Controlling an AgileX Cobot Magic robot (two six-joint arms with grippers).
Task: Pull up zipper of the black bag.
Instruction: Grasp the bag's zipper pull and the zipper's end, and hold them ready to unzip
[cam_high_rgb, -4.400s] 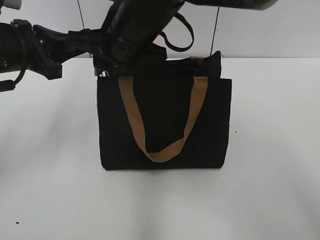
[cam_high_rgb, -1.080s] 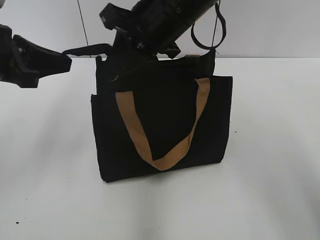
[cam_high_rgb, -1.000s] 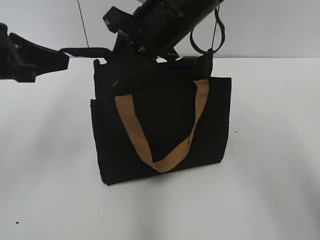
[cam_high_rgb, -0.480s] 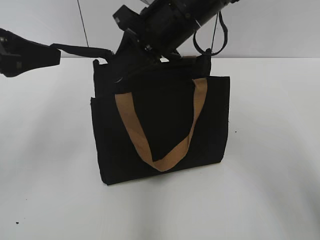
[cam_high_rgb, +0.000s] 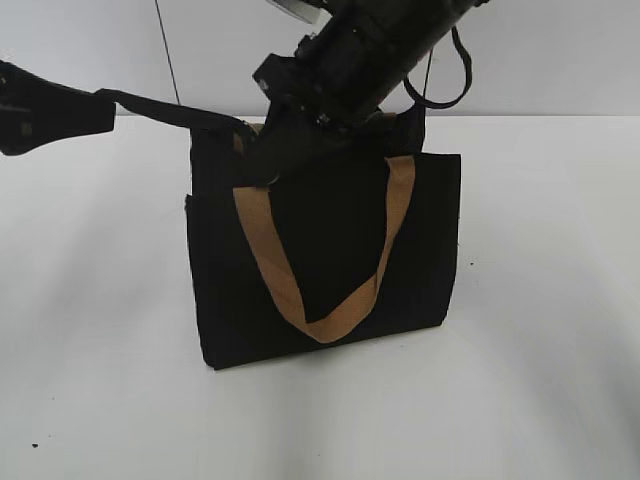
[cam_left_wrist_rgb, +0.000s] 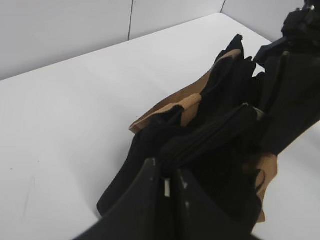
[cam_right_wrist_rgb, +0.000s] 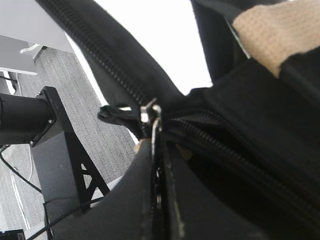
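White table (cam_high_rgb: 560, 300), zipper (cam_right_wrist_rgb: 150, 111) seemingly claw-pinched

Matt black woven cloth on the black bag (cam_high_rgb: 330, 250), with coarser tan webbing for the handles (cam_high_rgb: 320, 320). Shiny silver metal on the zipper (cam_right_wrist_rgb: 151, 111) pull, dull black teeth along its track. Smooth, matt white table (cam_high_rgb: 540, 300).

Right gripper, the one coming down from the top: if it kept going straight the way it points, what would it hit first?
The right gripper is already pinched on the zipper. Straight on, it would likely press into the top edge of the black bag, though depth is hard to judge.
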